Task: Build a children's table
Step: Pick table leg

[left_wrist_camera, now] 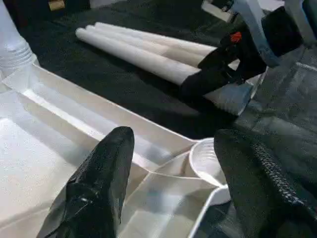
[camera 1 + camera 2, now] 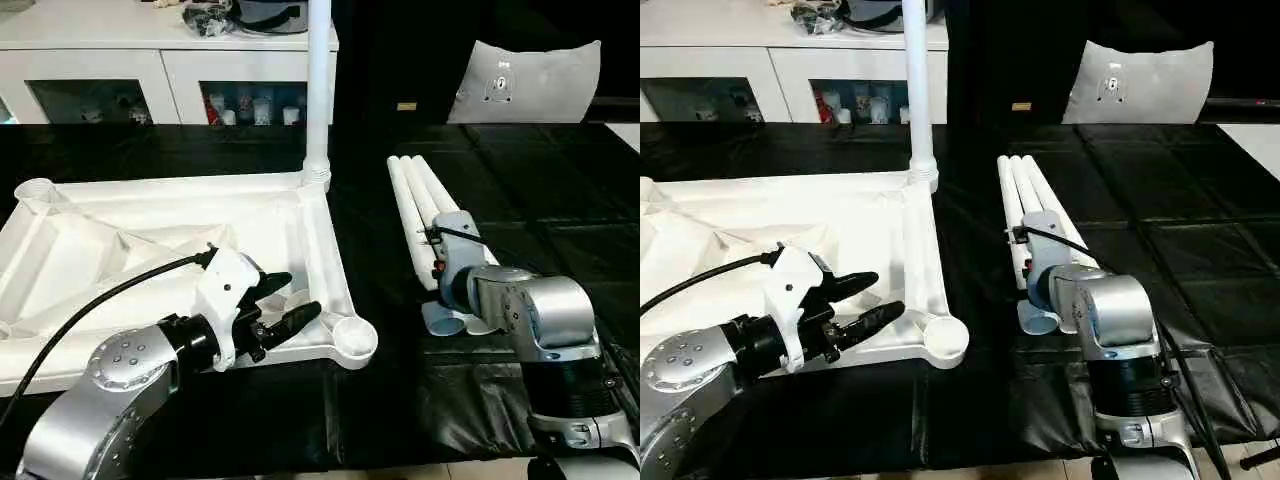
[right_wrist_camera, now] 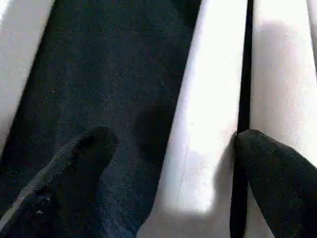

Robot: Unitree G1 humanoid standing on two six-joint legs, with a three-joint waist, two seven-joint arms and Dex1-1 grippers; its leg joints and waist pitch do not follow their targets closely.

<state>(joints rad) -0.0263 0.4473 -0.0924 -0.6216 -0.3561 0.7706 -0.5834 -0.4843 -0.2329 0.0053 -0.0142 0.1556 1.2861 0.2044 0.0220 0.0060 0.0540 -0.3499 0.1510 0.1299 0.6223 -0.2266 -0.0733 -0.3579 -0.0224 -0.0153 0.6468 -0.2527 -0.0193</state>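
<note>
The white table top (image 2: 120,235) lies upside down on the left, ribbed underside up. One leg (image 2: 319,90) stands upright in its far right corner socket. Three more legs (image 2: 415,200) lie side by side on the black cover to the right. My left gripper (image 2: 300,295) hovers open and empty over the top's near right part, just short of the bare corner socket (image 2: 353,338). My right wrist (image 2: 455,260) is over the near ends of the lying legs. There my right gripper (image 3: 176,144) is open, its fingers either side of one leg (image 3: 208,99).
The black-covered work surface (image 2: 540,200) runs wide to the right and to the near edge. Behind it stand a white cabinet (image 2: 150,60) with small items on its shelves and a grey cushion (image 2: 525,85).
</note>
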